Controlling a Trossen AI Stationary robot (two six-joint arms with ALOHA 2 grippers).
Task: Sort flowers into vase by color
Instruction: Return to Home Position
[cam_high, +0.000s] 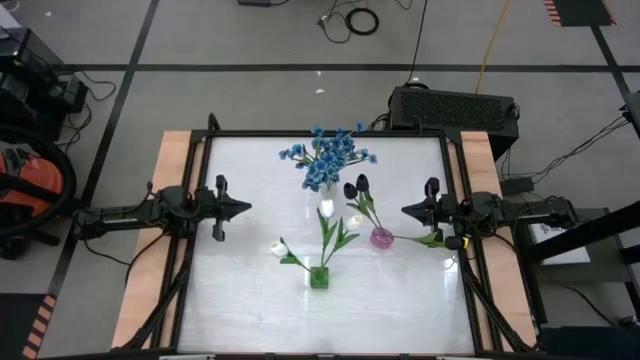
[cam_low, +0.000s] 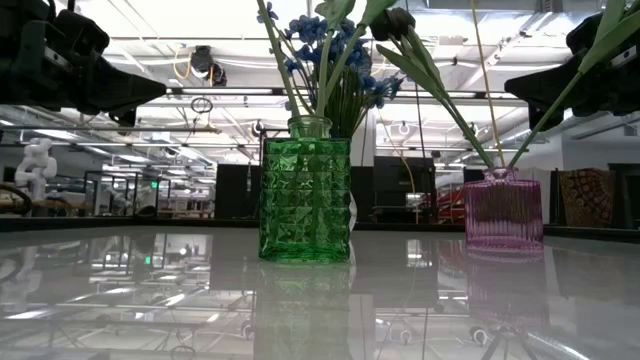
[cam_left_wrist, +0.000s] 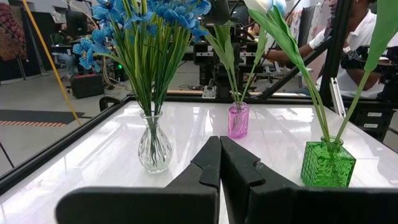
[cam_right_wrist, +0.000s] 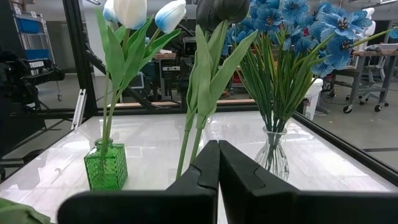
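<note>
While the low view crops the white tulips' (cam_high: 326, 208) heads, you've got left gripper (cam_high: 243, 208) and right gripper (cam_high: 406, 210) pinched closed, empty, flanking the vases. White tulips fill the green vase (cam_high: 318, 277), dark tulips (cam_high: 357, 186) the pink vase (cam_high: 382, 237), blue blossoms (cam_high: 325, 155) the clear vase (cam_left_wrist: 154, 146).

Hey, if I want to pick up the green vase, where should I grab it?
Probably grip the green vase across its flat, square body, coming level from the side: the white tulips fan out over its mouth, blocking a grasp from above.
</note>
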